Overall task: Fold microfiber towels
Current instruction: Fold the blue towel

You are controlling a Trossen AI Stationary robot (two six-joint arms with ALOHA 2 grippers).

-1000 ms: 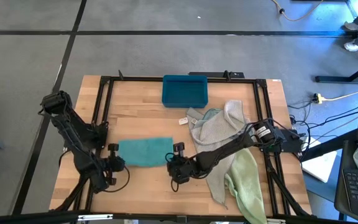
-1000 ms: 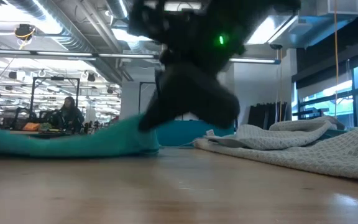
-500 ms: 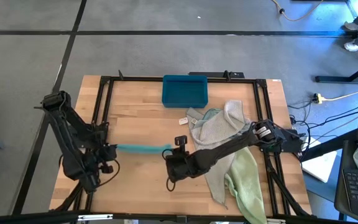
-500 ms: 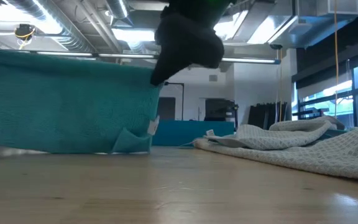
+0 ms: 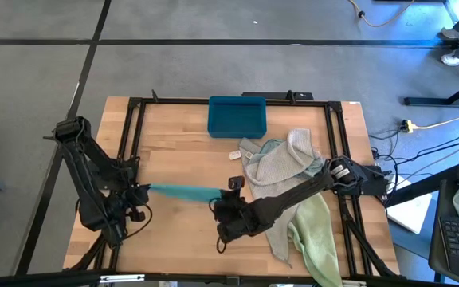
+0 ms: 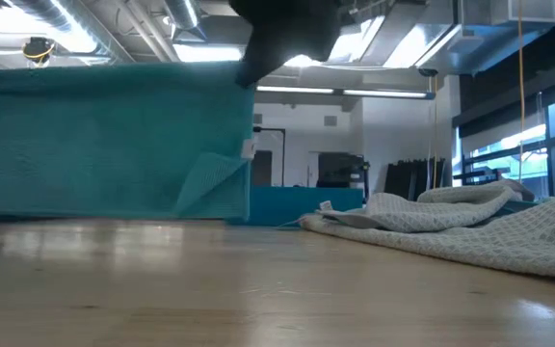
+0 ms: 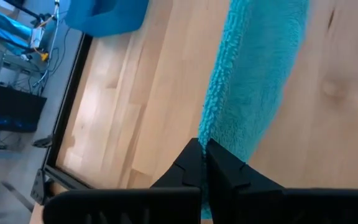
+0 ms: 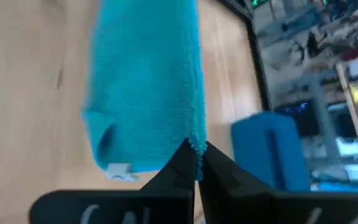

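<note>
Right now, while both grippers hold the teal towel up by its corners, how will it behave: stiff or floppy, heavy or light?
Probably floppy: the teal towel hangs as a sheet between the left gripper and the right gripper, with one lower corner folded over. Likely light, since shut fingertips on its top edge carry it. The fluffy pile probably grips well rather than slipping.

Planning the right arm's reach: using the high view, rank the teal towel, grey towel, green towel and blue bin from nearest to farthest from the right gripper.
1. teal towel, pinched in the right gripper
2. grey towel, to its right
3. green towel, front right
4. blue bin, back edge; close to the green towel's distance
</note>
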